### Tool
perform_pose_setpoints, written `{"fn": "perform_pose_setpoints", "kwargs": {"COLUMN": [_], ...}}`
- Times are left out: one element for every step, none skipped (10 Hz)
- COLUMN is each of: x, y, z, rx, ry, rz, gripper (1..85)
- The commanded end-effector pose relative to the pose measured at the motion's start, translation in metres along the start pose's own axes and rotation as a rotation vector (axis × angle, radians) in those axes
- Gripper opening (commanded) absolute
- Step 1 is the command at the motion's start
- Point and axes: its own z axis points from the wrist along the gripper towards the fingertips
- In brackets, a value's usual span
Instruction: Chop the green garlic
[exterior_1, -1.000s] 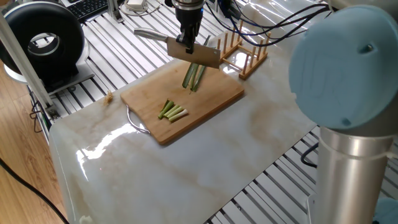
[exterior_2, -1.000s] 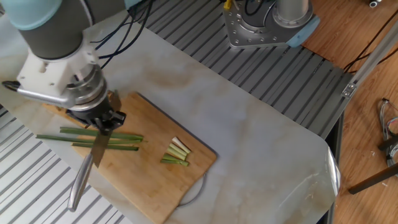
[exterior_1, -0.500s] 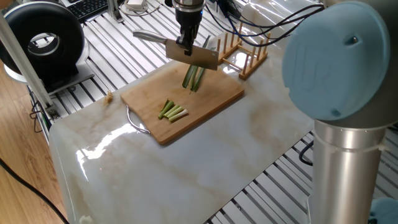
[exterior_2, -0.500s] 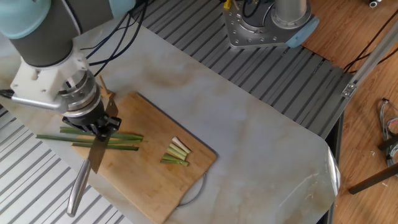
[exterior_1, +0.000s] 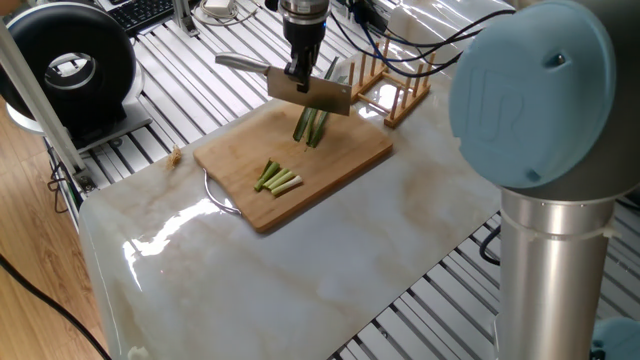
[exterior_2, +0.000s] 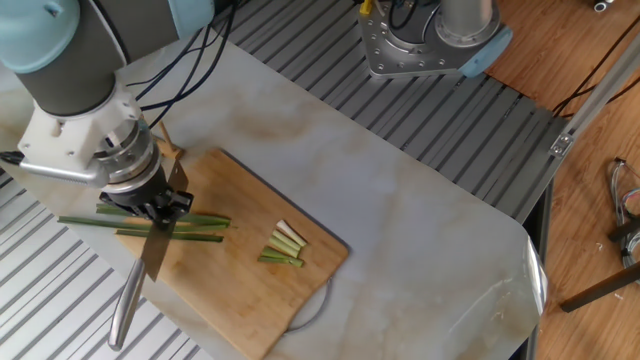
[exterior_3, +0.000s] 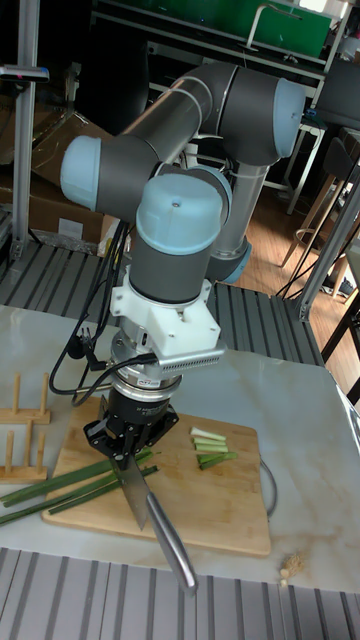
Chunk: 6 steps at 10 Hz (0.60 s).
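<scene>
A pale marble-patterned tabletop (exterior_1: 300, 270) rests on a ribbed aluminium frame (exterior_2: 480, 120), with wood flooring (exterior_1: 30, 290) beyond it. On the tabletop lies a bamboo cutting board (exterior_1: 340, 165) with a wire handle. The jaws (exterior_2: 160, 205) are clamped on a knife (exterior_2: 150, 255), held blade down above the board, its steel handle pointing toward 7 o'clock in the other fixed view. Under the blade lie the long green garlic stalks (exterior_2: 205, 222), their leafy ends running off the board's edge at 9 o'clock. A small heap of cut garlic pieces (exterior_2: 284, 245) sits apart from them, toward 3 o'clock on the board. A wooden peg rack (exterior_1: 395, 90) stands just beyond the board. A black round fan (exterior_1: 70, 65) and a keyboard (exterior_1: 145, 12) sit off the tabletop at 10 o'clock in one fixed view.
</scene>
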Motion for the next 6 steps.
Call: {"fn": "perform_pose_setpoints", "kwargs": {"x": [-0.0006, -0.0007, -0.0004, -0.0005, -0.0004, -0.0005], "y": [0.0058, 0.0049, 0.0039, 0.0052, 0.0053, 0.0038], "z": [0.0023, 0.0028, 0.0031, 0.0031, 0.0030, 0.0035], "rx": [-0.031, -0.028, -0.025, -0.030, -0.030, -0.025], "ry": [-0.006, -0.010, -0.010, -0.011, -0.011, -0.010], "rz": [-0.003, -0.003, 0.000, 0.001, 0.001, 0.000], "gripper": [1.3, 1.3, 1.3, 1.3, 1.3, 1.3]}}
